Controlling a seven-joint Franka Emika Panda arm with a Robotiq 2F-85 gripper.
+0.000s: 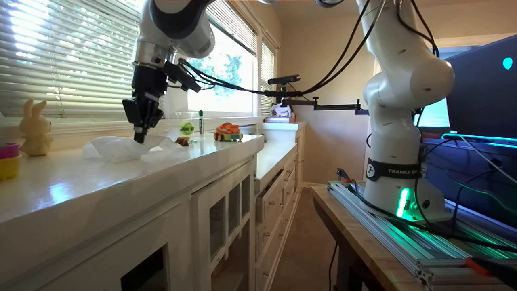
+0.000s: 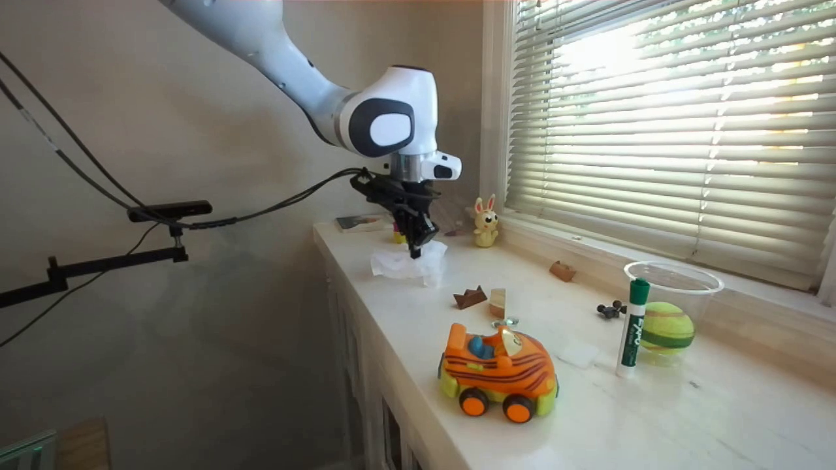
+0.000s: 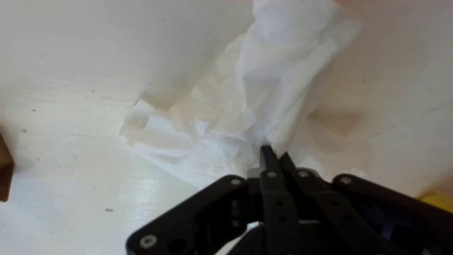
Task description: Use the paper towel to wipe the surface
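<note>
A: Start at the orange toy car [image 2: 499, 372]. What lies closest to it?

B: Just beyond it on the white counter [image 2: 620, 424] is a small clear piece [image 2: 505, 322] (too glassy to name), then a pale wooden block [image 2: 498, 302] and, beside the block, a brown piece [image 2: 470, 297] with pointed ends. On the car's window side, a green-capped marker [image 2: 632, 329] stands on end near a clear cup [image 2: 701, 301] with a yellow-green ball [image 2: 666, 323] inside.

A: And the paper towel [image 2: 398, 266]?

B: Farther beyond the car than all of those, crumpled on the counter; both exterior views show it. The gripper [image 3: 276, 152] points down, its tips right in the folds.

A: Wide or narrow?

B: Narrow. In the wrist view the black fingers [image 3: 270, 164] lean together almost to a single point, and the towel bunches up there, a pinch of it held between them.

A: What sits farther from the car still?

B: Past the towel, close to the window, a pale yellow rabbit figure [image 2: 486, 224] sits upright. In an exterior view a yellow tub [image 1: 9, 167] with a pink top stands near the rabbit, partly out of view.
</note>
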